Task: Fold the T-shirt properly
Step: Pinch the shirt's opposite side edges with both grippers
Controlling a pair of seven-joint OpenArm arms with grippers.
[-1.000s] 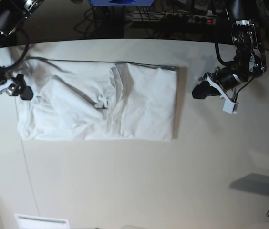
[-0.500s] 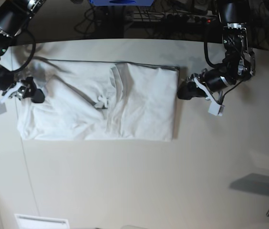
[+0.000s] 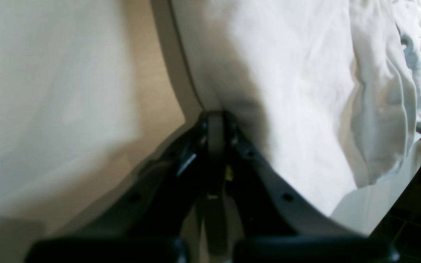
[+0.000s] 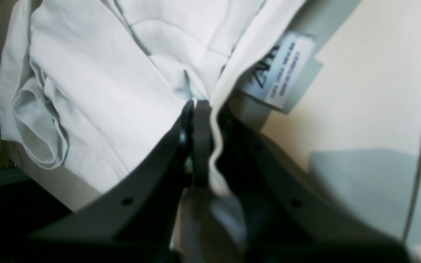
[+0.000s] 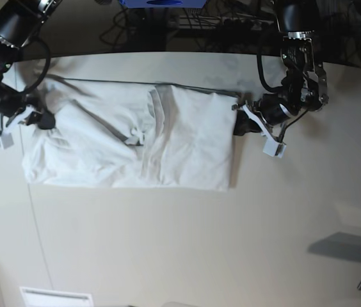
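Right claw (image 4: 201, 106) grips T-shirt (image 4: 97, 73) hem; left claw (image 3: 216, 117) (blurry) seems clenched at its edge.

The table (image 5: 168, 243) is pale and smooth, with a dark back edge. A white T-shirt (image 5: 129, 144) lies flat on it near the back edge, stretched from the left side toward the middle. A small white strip (image 5: 56, 296) lies at the front left corner.
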